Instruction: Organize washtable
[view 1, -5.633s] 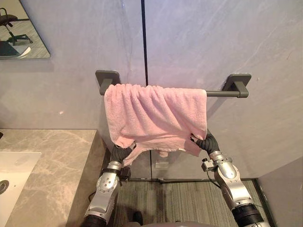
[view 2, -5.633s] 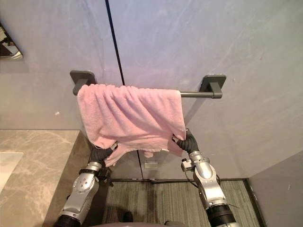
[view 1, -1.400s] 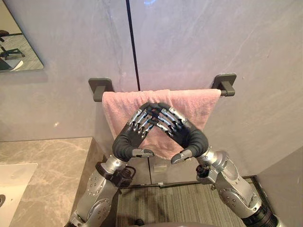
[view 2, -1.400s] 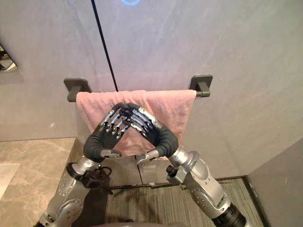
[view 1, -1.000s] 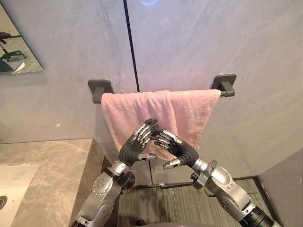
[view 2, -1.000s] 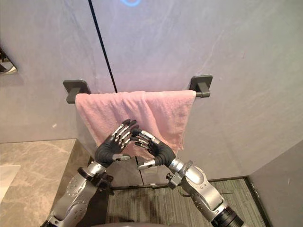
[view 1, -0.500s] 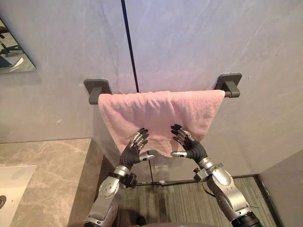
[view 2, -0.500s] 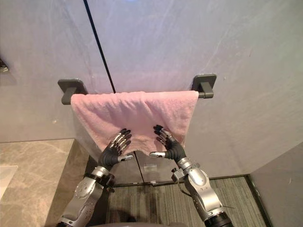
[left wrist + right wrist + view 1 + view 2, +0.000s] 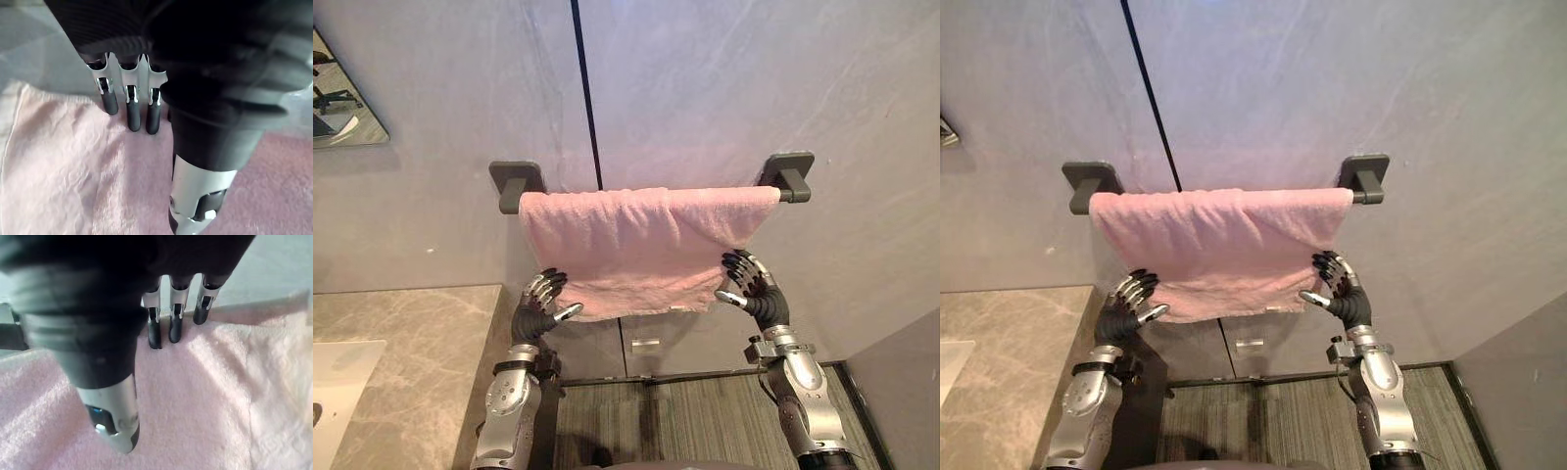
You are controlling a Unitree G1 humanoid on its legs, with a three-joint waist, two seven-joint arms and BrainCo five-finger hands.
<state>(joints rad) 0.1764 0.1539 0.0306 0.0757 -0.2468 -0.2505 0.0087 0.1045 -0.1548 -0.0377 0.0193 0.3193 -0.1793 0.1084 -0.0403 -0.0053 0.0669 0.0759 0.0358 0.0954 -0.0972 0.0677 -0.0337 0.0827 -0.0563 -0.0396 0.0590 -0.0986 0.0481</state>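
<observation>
Left hand, right hand wider apart

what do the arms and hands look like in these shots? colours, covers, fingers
Both match. The left hand and right hand have silver fingers with dark tips and a silver thumb set apart. A dark ribbed cover wraps the back of each hand and the wrist. Below are rounded silver-grey forearms with darker bands at the joints.

One pink towel, one towel rail, one mirror, one sink, one left hand, one right hand.
</observation>
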